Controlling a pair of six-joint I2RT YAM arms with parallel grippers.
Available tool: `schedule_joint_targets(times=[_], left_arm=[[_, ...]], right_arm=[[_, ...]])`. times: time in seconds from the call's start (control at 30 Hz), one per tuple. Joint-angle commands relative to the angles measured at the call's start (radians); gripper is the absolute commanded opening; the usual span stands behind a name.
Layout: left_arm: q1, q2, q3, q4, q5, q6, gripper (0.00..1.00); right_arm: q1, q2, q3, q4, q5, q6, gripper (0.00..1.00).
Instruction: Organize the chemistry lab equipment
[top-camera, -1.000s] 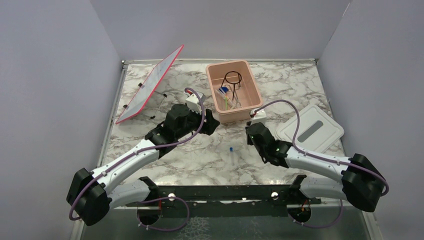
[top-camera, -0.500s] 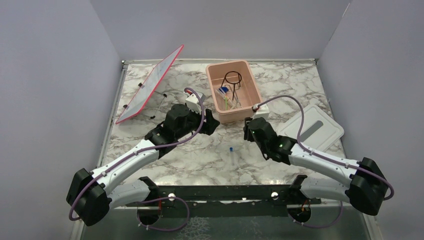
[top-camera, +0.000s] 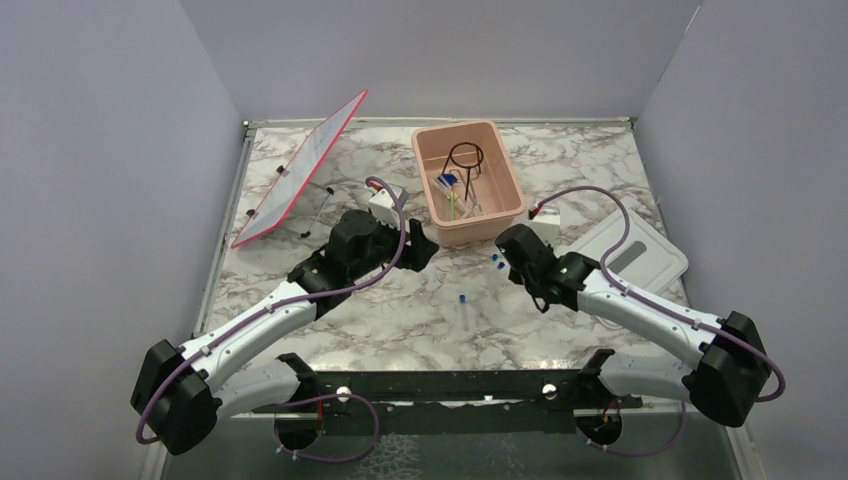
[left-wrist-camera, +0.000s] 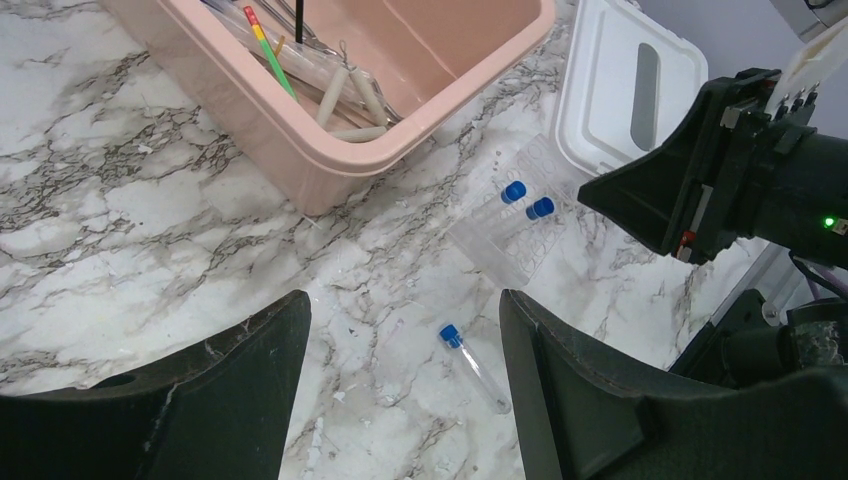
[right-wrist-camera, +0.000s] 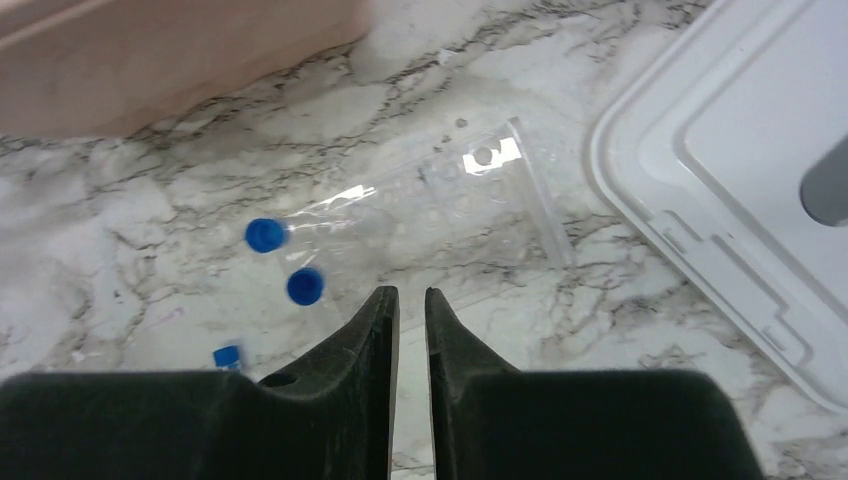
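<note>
Tub: pink tub (top-camera: 469, 180) near the far edge of the surface (top-camera: 400, 310), already holding the black wire ring stand (top-camera: 465, 157), a green-yellow stick (left-wrist-camera: 272, 55) and other small pieces.
Rack: clear tube rack (right-wrist-camera: 440, 195) standing upright just off the tub's near right corner, two blue-capped tubes (left-wrist-camera: 526, 200) in it, caps pointing up.
Loose tube: a third blue-capped tube (left-wrist-camera: 470, 362) lies alone mid-surface, apart from the rack.
Lid: white lid (top-camera: 622, 258) rests by the right edge, off the tub.
Right claw: right claw (right-wrist-camera: 411, 305) hangs just above the rack with its jaws nearly together and nothing between them.
Left claw: left claw (left-wrist-camera: 405, 385) hovers wide apart to the left of and behind the loose tube, holding nothing.
Step in hand: probably picking up the rack.
Doing it well: spread the jaws first, take the rack across its narrow frame rather than the tubes, and lift level so neither tube slides out.
</note>
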Motion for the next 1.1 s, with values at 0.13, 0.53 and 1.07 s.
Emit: schedule_joint_targets(times=[0.13,0.53,1.07], left_arm=[[0.000,-0.022,-0.017,0.029,-0.003,-0.009,0.72],[0.000,-0.018,-0.016,0.031,-0.001,-0.013,0.72],[0.000,-0.014,-0.019,0.031,-0.004,-0.015,0.72]], right_arm=[[-0.057,0.036,-0.004,-0.105,-0.031,0.083,0.18],[-0.059,0.124,0.033,0.029,-0.102,-0.009,0.18],[-0.059,0.149,0.057,0.134,-0.166,-0.119,0.21]])
